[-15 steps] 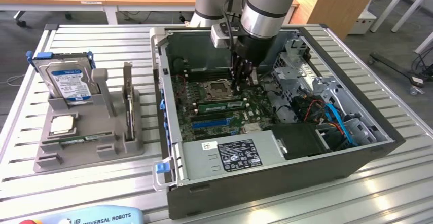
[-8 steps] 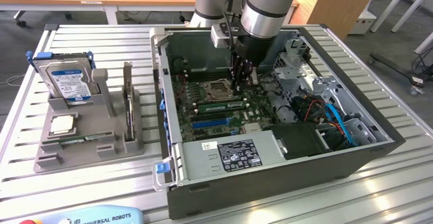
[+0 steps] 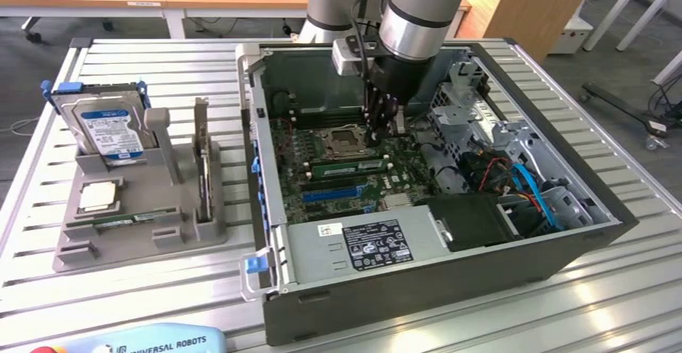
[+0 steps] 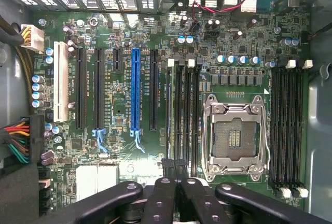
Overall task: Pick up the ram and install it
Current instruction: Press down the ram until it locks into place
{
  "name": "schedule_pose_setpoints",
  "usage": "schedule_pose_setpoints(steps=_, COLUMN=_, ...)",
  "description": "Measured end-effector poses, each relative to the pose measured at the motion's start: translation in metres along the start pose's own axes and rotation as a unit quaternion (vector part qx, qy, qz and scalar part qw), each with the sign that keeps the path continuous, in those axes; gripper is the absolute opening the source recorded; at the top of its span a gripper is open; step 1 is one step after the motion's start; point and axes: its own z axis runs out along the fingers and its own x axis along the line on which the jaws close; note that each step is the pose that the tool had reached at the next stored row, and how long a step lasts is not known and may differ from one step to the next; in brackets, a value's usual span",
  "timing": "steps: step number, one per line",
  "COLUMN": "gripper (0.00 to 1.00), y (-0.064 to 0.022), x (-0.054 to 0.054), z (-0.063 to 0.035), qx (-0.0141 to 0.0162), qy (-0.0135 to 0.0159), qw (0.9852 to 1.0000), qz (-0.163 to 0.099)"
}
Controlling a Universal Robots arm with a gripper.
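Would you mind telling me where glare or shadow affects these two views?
Exterior view: bright glare on the metal table toward that view's lower right, while the computer case interior sits darker beneath the arm. Wrist view: the motherboard is mostly evenly lit, with a patch of strong glare just left of the gripper fingers.

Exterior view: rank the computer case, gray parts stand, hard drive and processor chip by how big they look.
1. computer case, by far the largest
2. gray parts stand
3. hard drive
4. processor chip
The last three sit together at a similar distance, so their order is safe.
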Motion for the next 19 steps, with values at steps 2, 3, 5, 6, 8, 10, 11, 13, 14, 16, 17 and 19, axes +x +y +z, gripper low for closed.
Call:
schedule_pose_setpoints(steps=2, gripper=0.1, y=0.0, x=0.0, z=0.0, qx=0.0, qy=0.0, qw=1.0, qz=0.0)
schedule_pose_setpoints(steps=3, gripper=0.1, y=0.0, x=0.0, z=0.0, qx=0.0, qy=0.0, qw=1.0, qz=0.0)
schedule_pose_setpoints(steps=5, gripper=0.1, y=0.0, x=0.0, z=0.0, qx=0.0, qy=0.0, qw=1.0, qz=0.0)
schedule_pose_setpoints(steps=6, gripper=0.1, y=0.0, x=0.0, z=0.0, qx=0.0, qy=0.0, qw=1.0, qz=0.0)
schedule_pose_setpoints(steps=8, gripper=0.1, y=-0.0005, x=0.0, z=0.0, qx=0.0, qy=0.0, qw=1.0, qz=0.0)
schedule_pose_setpoints(steps=10, gripper=0.1, y=-0.0022, x=0.0, z=-0.0001, qx=0.0, qy=0.0, qw=1.0, qz=0.0)
schedule_pose_setpoints(steps=11, gripper=0.1, y=-0.0035, x=0.0, z=-0.0002, qx=-0.0001, qy=0.0, qw=1.0, qz=0.0)
schedule_pose_setpoints(steps=13, gripper=0.1, y=-0.0067, x=0.0, z=-0.0003, qx=0.0, qy=0.0, qw=1.0, qz=0.0)
schedule_pose_setpoints(steps=14, gripper=0.1, y=-0.0083, x=0.0, z=-0.0003, qx=0.0, qy=0.0, qw=1.0, qz=0.0)
schedule_pose_setpoints(steps=16, gripper=0.1, y=-0.0117, x=0.0, z=-0.0005, qx=0.0, qy=0.0, qw=1.0, qz=0.0)
schedule_pose_setpoints(steps=17, gripper=0.1, y=-0.0134, x=0.0, z=-0.0005, qx=0.0, qy=0.0, qw=1.0, qz=0.0)
schedule_pose_setpoints(steps=19, gripper=0.1, y=-0.0168, x=0.0, z=-0.0007, qx=0.0, qy=0.0, qw=1.0, qz=0.0)
